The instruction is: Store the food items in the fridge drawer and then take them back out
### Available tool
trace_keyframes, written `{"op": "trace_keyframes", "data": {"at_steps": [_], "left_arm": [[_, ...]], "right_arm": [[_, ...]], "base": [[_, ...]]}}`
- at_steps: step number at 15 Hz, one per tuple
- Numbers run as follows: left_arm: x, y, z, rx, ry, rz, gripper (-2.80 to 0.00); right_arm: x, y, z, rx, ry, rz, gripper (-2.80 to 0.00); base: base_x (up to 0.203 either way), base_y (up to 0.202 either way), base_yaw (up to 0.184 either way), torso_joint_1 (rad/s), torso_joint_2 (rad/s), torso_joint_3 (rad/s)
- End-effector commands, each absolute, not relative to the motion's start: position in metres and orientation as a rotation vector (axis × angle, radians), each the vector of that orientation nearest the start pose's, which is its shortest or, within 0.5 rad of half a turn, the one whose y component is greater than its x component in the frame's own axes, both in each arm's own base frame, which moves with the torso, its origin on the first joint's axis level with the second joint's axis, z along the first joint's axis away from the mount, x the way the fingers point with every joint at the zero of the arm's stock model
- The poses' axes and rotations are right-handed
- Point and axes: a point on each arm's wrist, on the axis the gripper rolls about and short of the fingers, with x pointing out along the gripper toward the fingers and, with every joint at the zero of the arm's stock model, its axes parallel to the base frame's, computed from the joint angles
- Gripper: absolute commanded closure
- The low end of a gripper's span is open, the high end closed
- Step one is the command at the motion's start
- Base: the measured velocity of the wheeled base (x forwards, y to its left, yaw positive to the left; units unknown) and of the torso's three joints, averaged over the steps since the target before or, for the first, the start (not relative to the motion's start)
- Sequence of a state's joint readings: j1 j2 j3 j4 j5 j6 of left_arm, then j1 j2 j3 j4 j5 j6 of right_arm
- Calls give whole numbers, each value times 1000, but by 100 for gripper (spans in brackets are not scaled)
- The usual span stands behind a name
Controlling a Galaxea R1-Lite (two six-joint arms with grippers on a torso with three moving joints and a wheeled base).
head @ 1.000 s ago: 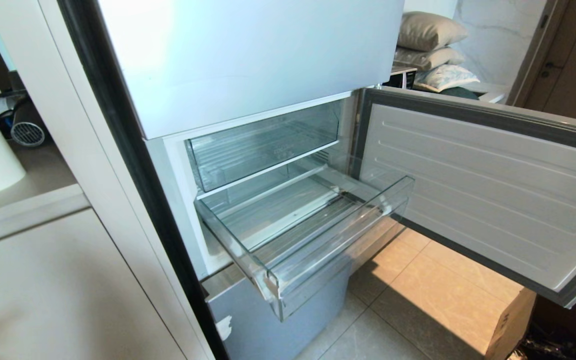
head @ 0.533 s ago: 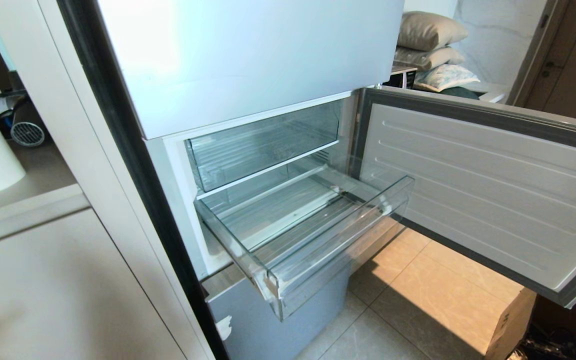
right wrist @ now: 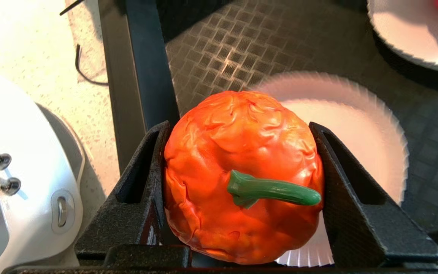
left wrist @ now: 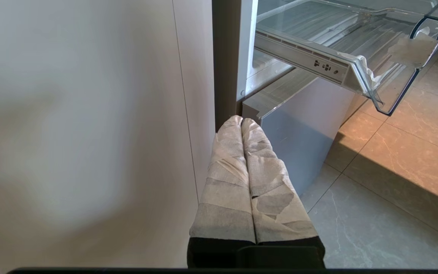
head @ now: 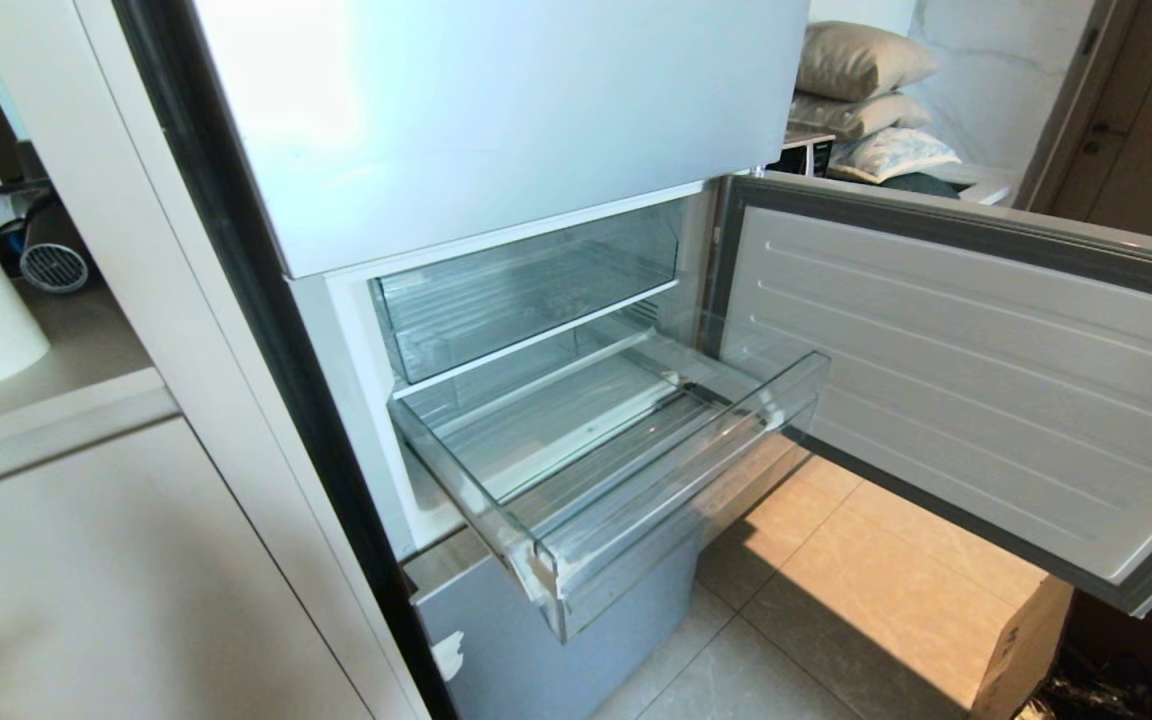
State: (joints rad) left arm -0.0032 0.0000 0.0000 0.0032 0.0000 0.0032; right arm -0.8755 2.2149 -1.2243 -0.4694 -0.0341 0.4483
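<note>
My right gripper (right wrist: 240,127) is shut on the food item (right wrist: 219,152), a red-orange wrinkled pumpkin-like piece with a green stem (right wrist: 272,191); both black fingers press its sides, above a white paper plate (right wrist: 367,133). The fridge drawer (head: 676,480) is a clear plastic pull-out with a ribbed floor, pulled out and holding nothing; its corner also shows as the fridge drawer (left wrist: 371,76) in the left wrist view. My left gripper (left wrist: 241,121), wrapped in pale tape, hangs shut and holding nothing beside the fridge's lower edge. Neither arm shows in the head view.
The fridge door (head: 986,380) stands open to the right. A second clear bin (head: 526,290) sits above the drawer. A cardboard box (head: 1021,640) lies on the tiled floor at lower right. Another paper plate (right wrist: 413,30) rests on the dark checkered surface.
</note>
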Motion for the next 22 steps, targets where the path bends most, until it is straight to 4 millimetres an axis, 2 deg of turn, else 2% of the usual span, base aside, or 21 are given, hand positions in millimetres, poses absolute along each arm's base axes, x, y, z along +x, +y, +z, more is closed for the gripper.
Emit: {"op": "trace_keyframes", "data": {"at_steps": [1, 8, 18, 19, 22], "left_arm": [[-23, 0, 75, 3, 5, -3, 0], [-23, 0, 75, 3, 5, -3, 0], [-23, 0, 75, 3, 5, -3, 0], [-23, 0, 75, 3, 5, -3, 0], [-23, 0, 75, 3, 5, -3, 0]], "right_arm": [[273, -331, 86, 627, 276, -998, 0], [265, -327, 95, 636, 288, -1011, 0], [264, -333, 80, 640, 323, -1064, 0], [264, -334, 78, 642, 327, -1064, -280], [264, -334, 79, 639, 325, -1063, -280]], "base": [[0, 0, 0, 0, 0, 0], [0, 0, 0, 0, 0, 0], [0, 0, 0, 0, 0, 0], [0, 0, 0, 0, 0, 0], [0, 0, 0, 0, 0, 0]]}}
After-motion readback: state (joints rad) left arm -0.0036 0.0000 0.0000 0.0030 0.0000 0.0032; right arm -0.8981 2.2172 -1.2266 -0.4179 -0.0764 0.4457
